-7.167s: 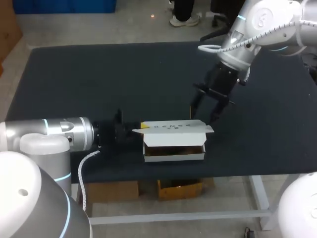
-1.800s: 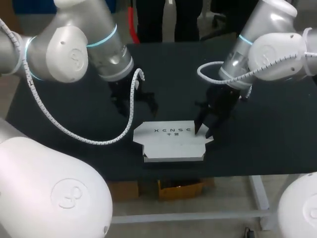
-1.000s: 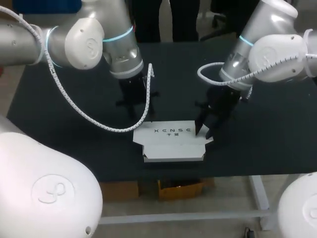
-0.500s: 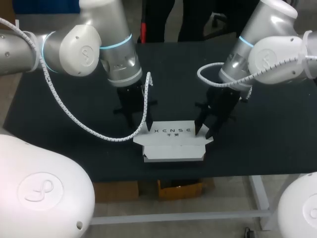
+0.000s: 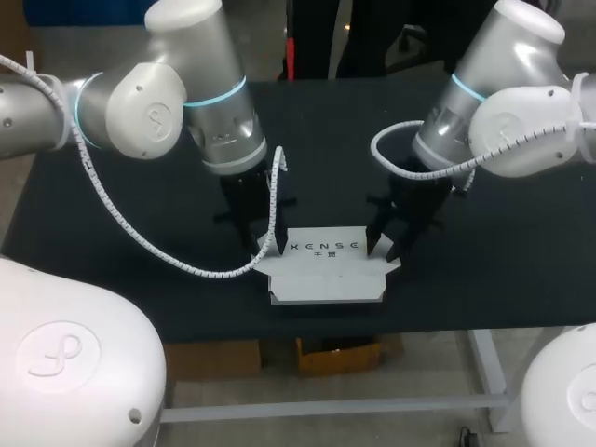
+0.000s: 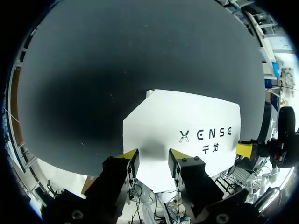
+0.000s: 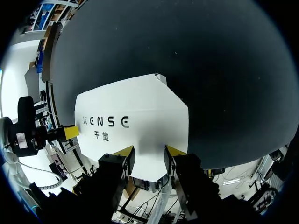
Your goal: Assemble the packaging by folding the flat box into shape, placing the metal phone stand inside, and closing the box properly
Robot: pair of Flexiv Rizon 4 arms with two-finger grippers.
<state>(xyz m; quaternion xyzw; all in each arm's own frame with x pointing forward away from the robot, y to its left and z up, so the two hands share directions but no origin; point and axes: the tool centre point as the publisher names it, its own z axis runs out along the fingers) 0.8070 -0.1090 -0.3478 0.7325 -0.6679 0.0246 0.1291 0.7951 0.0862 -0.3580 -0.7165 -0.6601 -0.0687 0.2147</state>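
Fingers narrowly parted and holding nothing, the left gripper (image 5: 268, 244) hangs at the box's left end with its yellow tips down at the lid's edge. From its own wrist camera, the left gripper (image 6: 150, 157) shows both tips over that edge. The right gripper (image 5: 384, 244) is at the box's right end, set the same way: a small gap between the fingers, nothing in it. Seen from its wrist, the right gripper (image 7: 147, 153) is low over the lid. I cannot tell whether either pair of tips presses on the card.

The dark table (image 5: 140, 186) (image 6: 117, 56) (image 7: 187, 46) lies under the box and reaches well behind it, and its front edge runs just before it. The white box (image 5: 326, 270) (image 6: 187, 116) (image 7: 135, 105) sits between the two grippers, with its lid flat on top and the printed face up.
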